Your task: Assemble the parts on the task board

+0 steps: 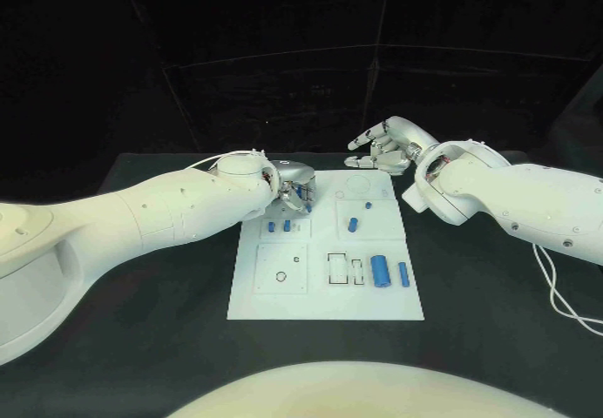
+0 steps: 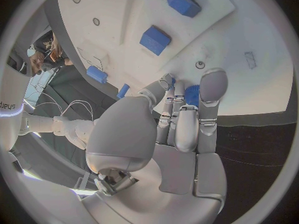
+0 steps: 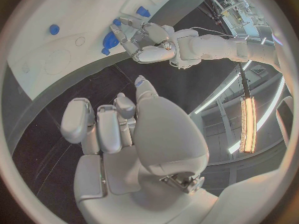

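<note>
Nearest on the white task board, two blue cylinders are lying beside their empty outlines, not yet taken up. Further up, the left hand is closing its fingers round a small blue part at the board's far left; seating it likely calls for fine alignment. Beyond the board's far edge, the right hand is hovering empty, fingers loosely curled.

The white task board lies flat in the middle of the black table. Small blue parts sit around its middle, and two longer blue cylinders lie side by side near its right edge.
</note>
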Tool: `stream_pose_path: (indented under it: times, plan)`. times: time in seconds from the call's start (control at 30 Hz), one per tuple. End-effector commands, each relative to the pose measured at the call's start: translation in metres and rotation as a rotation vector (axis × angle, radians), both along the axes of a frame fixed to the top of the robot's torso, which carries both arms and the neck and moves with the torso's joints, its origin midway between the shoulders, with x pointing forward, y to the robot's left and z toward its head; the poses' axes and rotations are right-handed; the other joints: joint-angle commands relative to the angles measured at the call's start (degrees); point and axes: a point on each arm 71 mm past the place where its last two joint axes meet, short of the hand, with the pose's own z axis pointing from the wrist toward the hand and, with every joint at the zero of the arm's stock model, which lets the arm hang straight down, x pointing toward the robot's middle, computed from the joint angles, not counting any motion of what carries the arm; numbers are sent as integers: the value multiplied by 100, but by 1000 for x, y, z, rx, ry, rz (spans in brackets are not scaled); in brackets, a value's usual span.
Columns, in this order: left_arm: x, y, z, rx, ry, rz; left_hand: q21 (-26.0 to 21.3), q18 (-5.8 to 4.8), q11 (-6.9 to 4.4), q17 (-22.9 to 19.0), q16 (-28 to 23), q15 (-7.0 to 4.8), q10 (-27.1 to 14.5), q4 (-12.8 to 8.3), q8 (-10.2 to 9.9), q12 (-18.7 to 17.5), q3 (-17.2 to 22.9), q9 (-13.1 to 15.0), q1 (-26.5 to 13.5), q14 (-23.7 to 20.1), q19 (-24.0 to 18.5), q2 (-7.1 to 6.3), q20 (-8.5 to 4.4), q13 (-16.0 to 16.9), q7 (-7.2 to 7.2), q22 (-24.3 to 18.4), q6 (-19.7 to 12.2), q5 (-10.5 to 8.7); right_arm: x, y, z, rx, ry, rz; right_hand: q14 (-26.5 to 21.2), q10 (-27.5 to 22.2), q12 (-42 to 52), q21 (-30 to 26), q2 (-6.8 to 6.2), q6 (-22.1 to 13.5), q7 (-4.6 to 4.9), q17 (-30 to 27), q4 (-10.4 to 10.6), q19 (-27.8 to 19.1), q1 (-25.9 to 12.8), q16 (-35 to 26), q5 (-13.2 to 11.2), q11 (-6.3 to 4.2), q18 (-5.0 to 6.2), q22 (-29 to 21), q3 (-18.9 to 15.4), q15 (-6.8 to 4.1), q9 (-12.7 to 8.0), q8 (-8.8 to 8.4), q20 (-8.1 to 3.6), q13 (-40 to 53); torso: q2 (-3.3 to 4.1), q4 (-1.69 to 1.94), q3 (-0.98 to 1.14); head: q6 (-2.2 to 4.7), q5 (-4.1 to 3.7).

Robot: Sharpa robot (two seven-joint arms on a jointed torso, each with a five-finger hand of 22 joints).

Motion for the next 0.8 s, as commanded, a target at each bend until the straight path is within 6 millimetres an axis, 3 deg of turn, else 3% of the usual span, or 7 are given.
stream_pose_path:
  times: [0.03,0.8]
  plan:
    - [-4,2,-14,37,40,0,54,-48,-11,-7,-5,-22,77,5,-22,-46,63,5,-64,141,19,32,-9,-19,-2,47,43,-3,0,1,1,0,-5,10,200,-22,0,-31,48,32,9,1,-6,-14,1,-23,23,-5,46,-5,-29,-40,-3,38,-4,-1,1,1,2,-1,-1]
    - [-10,1,-28,67,58,-14,167,-56,-47,-21,15,-48,238,-39,-34,-96,223,21,-47,144,10,73,-25,-18,-27,185,201,-4,-1,2,2,0,-6,12,201,-21,3,-32,49,33,9,4,-5,-14,2,-22,24,-6,46,-6,-30,-40,-3,39,-4,2,1,4,1,-2,3]
